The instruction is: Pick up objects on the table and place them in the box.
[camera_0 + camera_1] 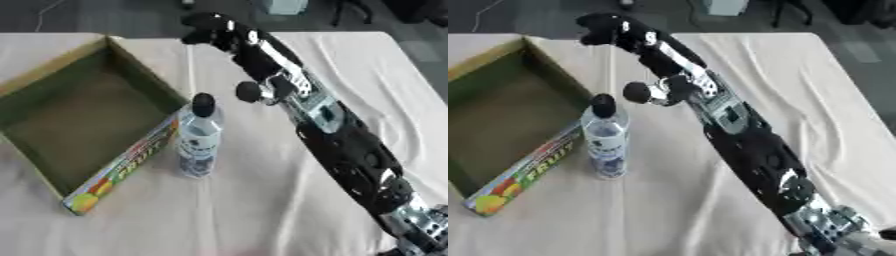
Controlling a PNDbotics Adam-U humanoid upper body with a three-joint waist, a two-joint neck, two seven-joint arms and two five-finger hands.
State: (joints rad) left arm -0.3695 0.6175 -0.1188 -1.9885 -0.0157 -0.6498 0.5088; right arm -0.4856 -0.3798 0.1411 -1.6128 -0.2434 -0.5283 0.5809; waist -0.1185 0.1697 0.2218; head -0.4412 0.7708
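White-clothed table; bottle with black cap stands upright just beside box, touching its colourful near wall. Right hand stretched far over table, fingers open, holding nothing.

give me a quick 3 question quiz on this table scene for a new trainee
1. True or false: the bottle stands upright on the table, outside the box.
2. Where is the right hand? A) above the table, to the right of the box B) inside the box C) closed round the bottle cap
3. Fill in: the box's near wall carries colourful ____ pictures.

Key: 1 true. 2 A. 3 fruit.
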